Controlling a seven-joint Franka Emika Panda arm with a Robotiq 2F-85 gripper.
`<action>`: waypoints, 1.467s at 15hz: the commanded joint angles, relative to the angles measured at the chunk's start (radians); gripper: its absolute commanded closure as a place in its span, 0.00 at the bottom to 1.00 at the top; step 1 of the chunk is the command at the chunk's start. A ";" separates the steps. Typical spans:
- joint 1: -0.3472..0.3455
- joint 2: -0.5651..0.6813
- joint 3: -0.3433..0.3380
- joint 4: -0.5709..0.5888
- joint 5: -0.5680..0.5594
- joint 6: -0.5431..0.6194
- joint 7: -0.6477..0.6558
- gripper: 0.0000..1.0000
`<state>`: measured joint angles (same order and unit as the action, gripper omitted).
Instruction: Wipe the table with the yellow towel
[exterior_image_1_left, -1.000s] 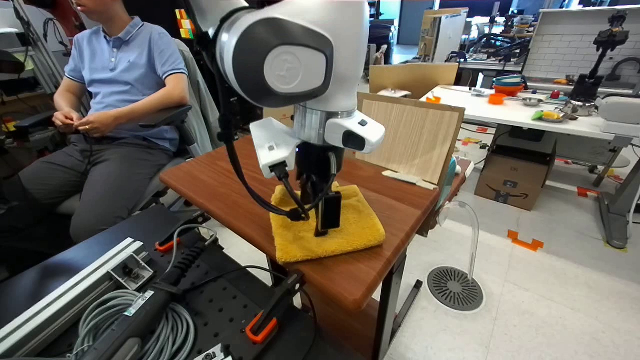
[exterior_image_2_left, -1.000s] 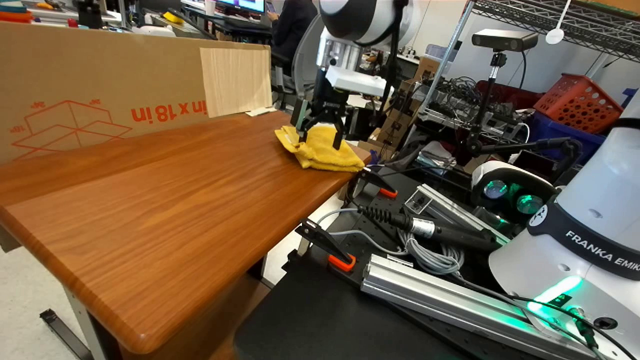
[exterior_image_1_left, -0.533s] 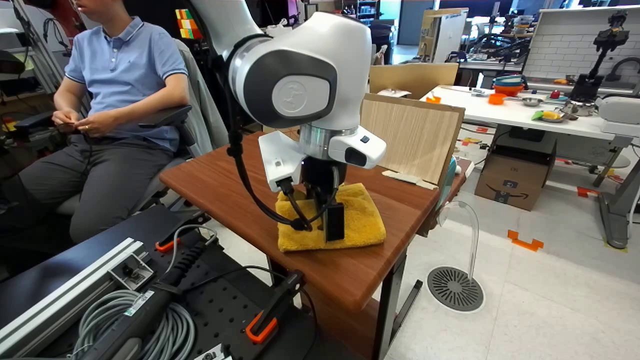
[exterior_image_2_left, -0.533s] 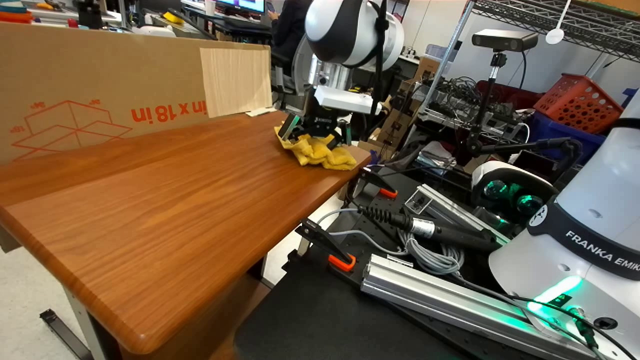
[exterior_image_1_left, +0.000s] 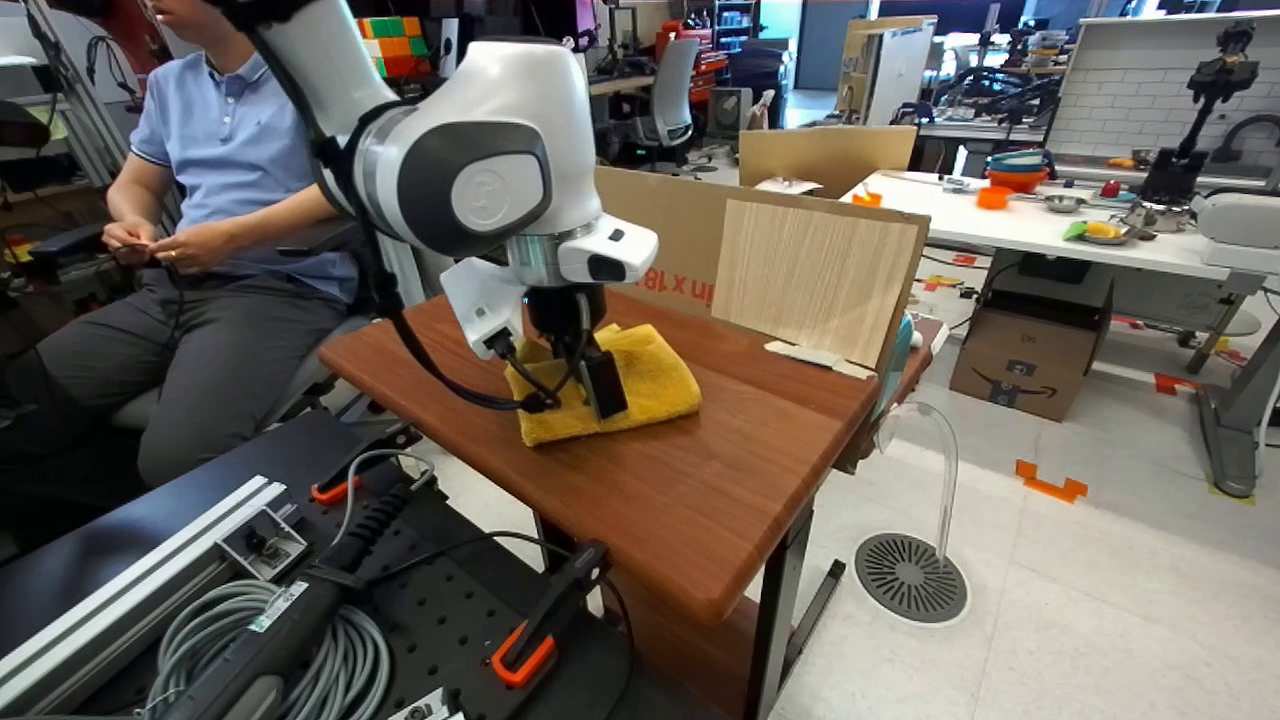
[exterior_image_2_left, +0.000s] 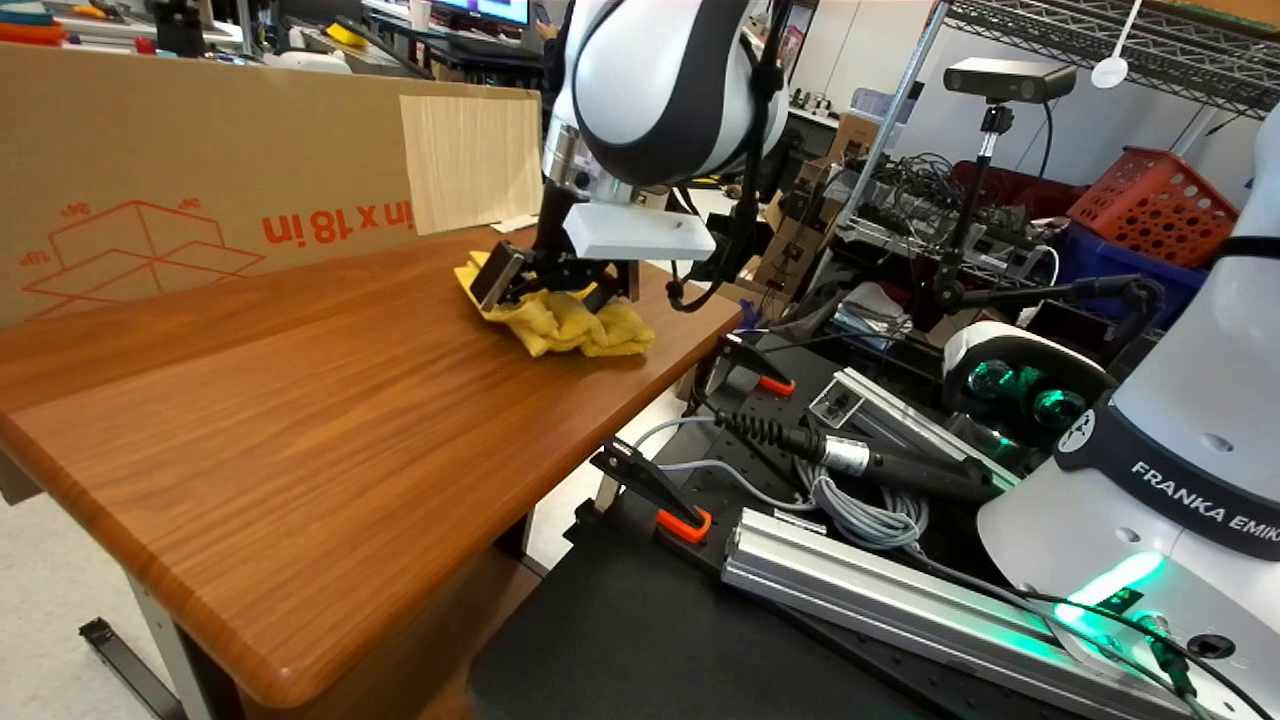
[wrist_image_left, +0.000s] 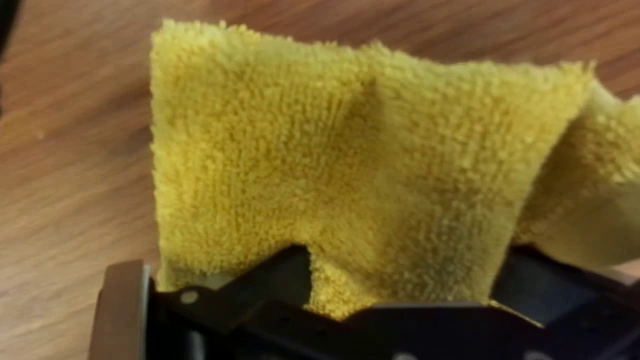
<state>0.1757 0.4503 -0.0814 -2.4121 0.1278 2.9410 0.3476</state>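
Observation:
The yellow towel lies rumpled and folded on the wood table near one end; it shows in both exterior views (exterior_image_1_left: 655, 375) (exterior_image_2_left: 570, 325). The table (exterior_image_1_left: 720, 470) is reddish-brown with dark legs and also shows in an exterior view (exterior_image_2_left: 300, 430). My gripper (exterior_image_2_left: 555, 300) points down into the towel, low over the tabletop. In the wrist view my gripper's fingers (wrist_image_left: 407, 260) curl inward, still well apart, with a thick bulge of the towel (wrist_image_left: 300, 150) filling the space between them. They are open around this bunched cloth. The fingertips are partly hidden in it.
A cardboard panel (exterior_image_2_left: 250, 130) stands upright along the table's far long edge. Black clamps with orange ends (exterior_image_1_left: 525, 650), cables and a metal bar lie on the black base beside the table. A person (exterior_image_1_left: 240, 170) sits near the table's end.
My gripper has gone down into the towel and the cloth has bunched up around the fingers. Gripper and towel have then slid left in both exterior views, away from the table's near edge.

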 joint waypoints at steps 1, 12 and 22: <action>0.166 0.071 -0.063 -0.025 -0.062 0.105 0.096 0.00; 0.376 -0.025 -0.047 -0.192 -0.009 0.304 0.046 0.00; 0.486 -0.097 -0.051 -0.241 0.089 0.321 0.005 0.00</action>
<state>0.6254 0.3946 -0.1273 -2.6287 0.1704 3.2595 0.3749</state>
